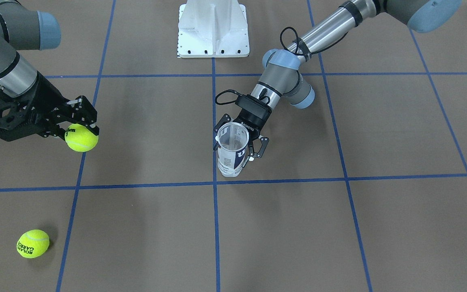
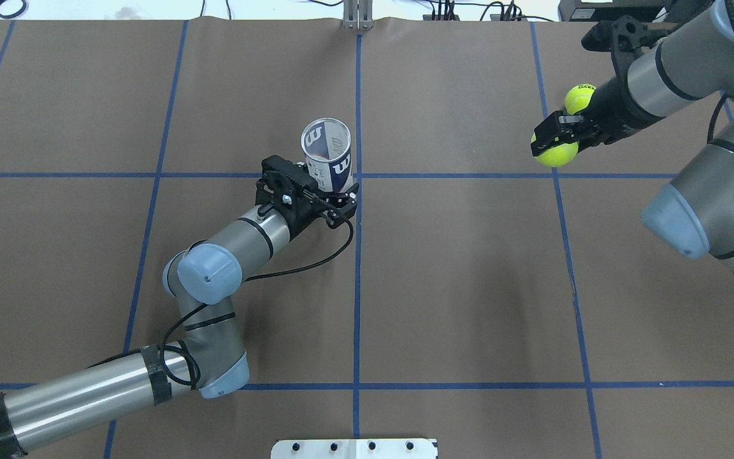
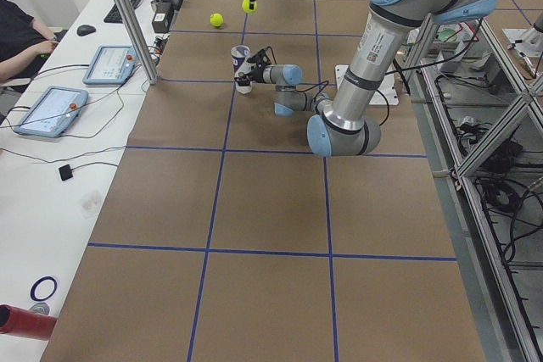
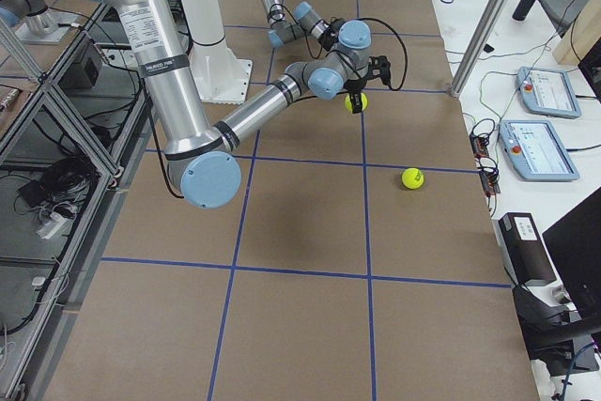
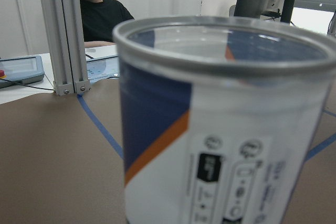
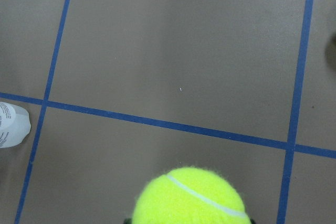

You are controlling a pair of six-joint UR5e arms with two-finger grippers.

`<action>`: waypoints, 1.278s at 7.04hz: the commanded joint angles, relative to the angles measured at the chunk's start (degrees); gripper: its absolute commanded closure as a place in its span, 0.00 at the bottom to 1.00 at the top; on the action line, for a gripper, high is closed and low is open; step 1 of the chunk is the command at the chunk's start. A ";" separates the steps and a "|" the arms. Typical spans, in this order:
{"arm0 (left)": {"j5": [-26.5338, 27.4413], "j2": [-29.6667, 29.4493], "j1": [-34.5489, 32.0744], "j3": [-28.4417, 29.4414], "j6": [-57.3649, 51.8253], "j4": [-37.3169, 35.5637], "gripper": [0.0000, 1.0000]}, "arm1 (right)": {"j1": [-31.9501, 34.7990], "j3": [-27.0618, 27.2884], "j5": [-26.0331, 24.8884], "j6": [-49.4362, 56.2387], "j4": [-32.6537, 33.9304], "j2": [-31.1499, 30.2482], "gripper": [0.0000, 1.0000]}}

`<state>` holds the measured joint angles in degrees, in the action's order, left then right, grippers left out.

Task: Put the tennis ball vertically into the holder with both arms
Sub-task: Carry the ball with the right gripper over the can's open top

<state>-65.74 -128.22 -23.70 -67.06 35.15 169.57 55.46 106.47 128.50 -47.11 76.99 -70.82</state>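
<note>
1. Overhead exterior view: the left fingers are open around the holder. It stands upright between them, seemingly resting on the table, with its mouth open above them.
2. Well apart to the right, the right fingers pinch a tennis ball. A spare ball lies just beyond them.
3. I'd carry the ball high, centre it over the mouth, lower it straight, and release it only inside the rim.

The loose ball on the tabletop reads "ROLAND GARROS", with the last letters curving out of sight. The gripped ball shows "ilson" and a 3. The tube bears white "W" logos. The left gripper is marked "ROBOTIQ".
</note>
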 commanded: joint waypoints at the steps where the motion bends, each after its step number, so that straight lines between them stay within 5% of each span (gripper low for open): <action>1: 0.00 -0.19 -0.03 0.35 0.01 -0.02 0.02 | 0.00 0.14 0.00 0.00 0.00 0.50 1.00; 4: 0.00 -0.19 -0.03 0.88 0.09 0.06 0.06 | -0.09 0.40 0.26 0.00 0.09 1.81 1.00; 7: -0.09 -0.19 -0.03 0.96 0.09 0.06 0.13 | -0.70 0.41 3.51 -6.70 10.52 15.21 1.00; 9: -0.17 -0.19 -0.03 0.96 0.27 0.06 0.18 | -2.37 0.32 3.60 -12.98 10.55 20.52 1.00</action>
<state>-65.85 -128.41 -23.73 -66.10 35.33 169.63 54.00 106.90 131.93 -55.98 87.02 -53.94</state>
